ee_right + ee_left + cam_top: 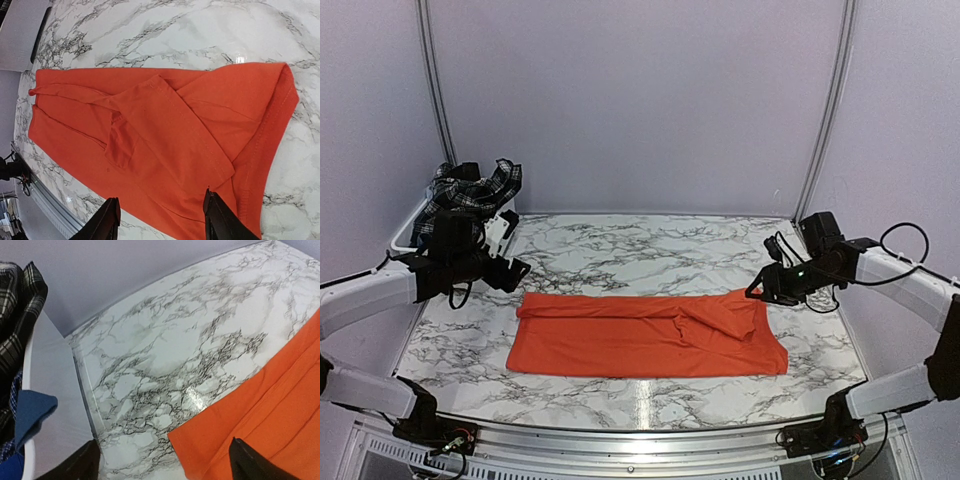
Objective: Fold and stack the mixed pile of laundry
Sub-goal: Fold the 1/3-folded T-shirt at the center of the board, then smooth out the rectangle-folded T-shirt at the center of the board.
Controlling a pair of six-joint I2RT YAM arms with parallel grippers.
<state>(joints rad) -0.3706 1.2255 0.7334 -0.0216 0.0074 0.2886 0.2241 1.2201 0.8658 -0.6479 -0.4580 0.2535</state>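
Orange T-shirt (650, 335) lies flat as a long folded strip on the marble table (620, 250). Left gripper (512, 272) is angled in at the shirt's far-left corner, fingers spread. Right gripper (758, 290) is above the far-right corner, also spread. Beyond the shirt's left end, the plaid piece (470, 190) is heaped in the white bin (405, 235).

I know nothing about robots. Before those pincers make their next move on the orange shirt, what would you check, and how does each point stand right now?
1. Orange T-shirt lying as a long strip on the table: ok.
2. Left pincer open and empty, by the shirt's left corner: ok.
3. Right pincer open, over the shirt's right end: ok.
4. Shirt surface smooth: not ok, a rumpled fold lies on top.
5. Plaid piece out of the way in the white bin: ok.
6. Layers underneath lined up: cannot tell.
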